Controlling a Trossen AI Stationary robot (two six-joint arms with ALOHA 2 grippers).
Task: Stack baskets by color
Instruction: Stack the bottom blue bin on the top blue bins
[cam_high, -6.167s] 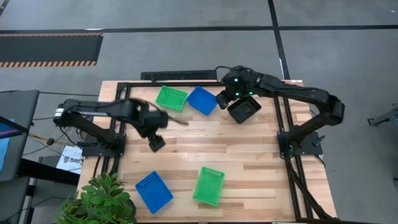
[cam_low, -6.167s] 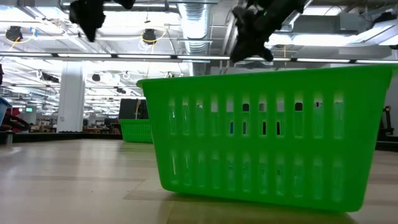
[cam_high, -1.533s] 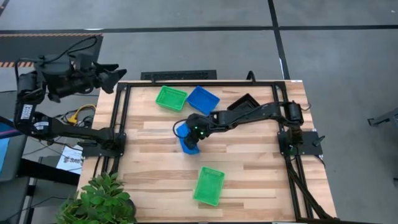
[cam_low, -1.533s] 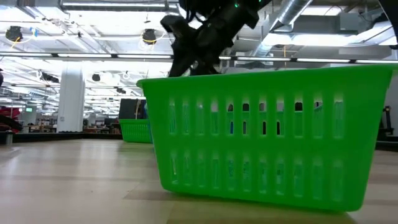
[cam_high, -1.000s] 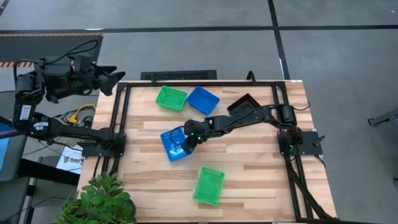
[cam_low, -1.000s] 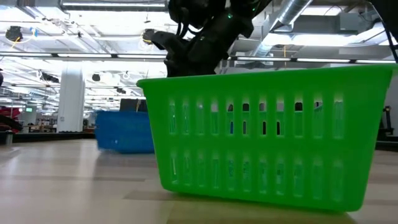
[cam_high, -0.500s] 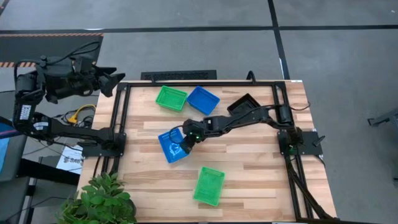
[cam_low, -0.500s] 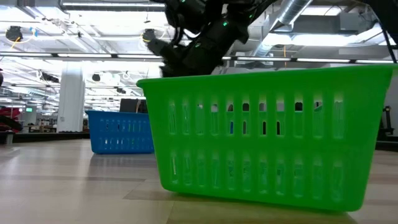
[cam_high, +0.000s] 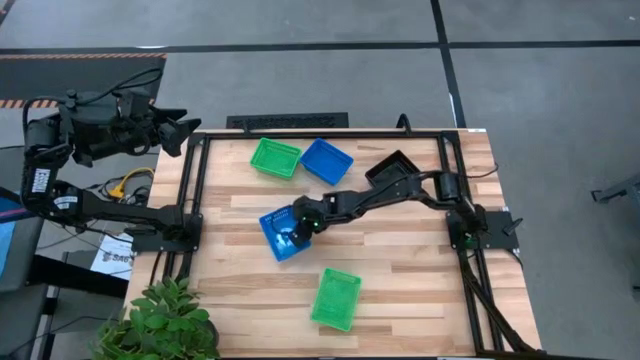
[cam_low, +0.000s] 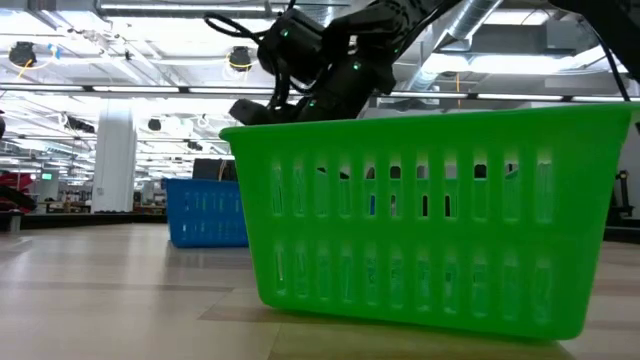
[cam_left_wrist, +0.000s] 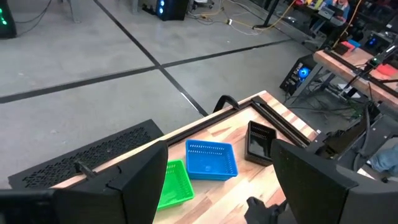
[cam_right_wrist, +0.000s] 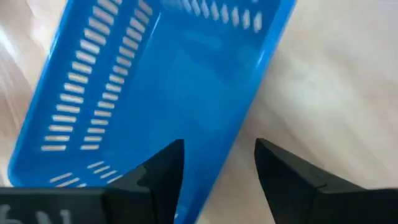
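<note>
A blue basket (cam_high: 283, 232) stands on its base at the table's middle, also seen in the low view (cam_low: 208, 212). My right gripper (cam_high: 297, 227) is open just above its right wall. In the right wrist view one finger (cam_right_wrist: 163, 167) is over the basket's inside and the other (cam_right_wrist: 280, 171) is over the bare wood outside. A green basket (cam_high: 274, 157), another blue basket (cam_high: 326, 160) and a black basket (cam_high: 392, 172) sit along the far edge. A second green basket (cam_high: 336, 298) sits near the front. My left gripper (cam_left_wrist: 214, 186) is open, raised beyond the table's far left corner.
A leafy plant (cam_high: 160, 322) stands at the near left corner. A black metal frame (cam_high: 195, 190) runs along the table's left, far and right sides. Bare wood lies to the left of and in front of the middle blue basket.
My right gripper has sunk toward the blue basket at the table's middle. The basket, blurred in motion a second ago, now stands still on the wood.
</note>
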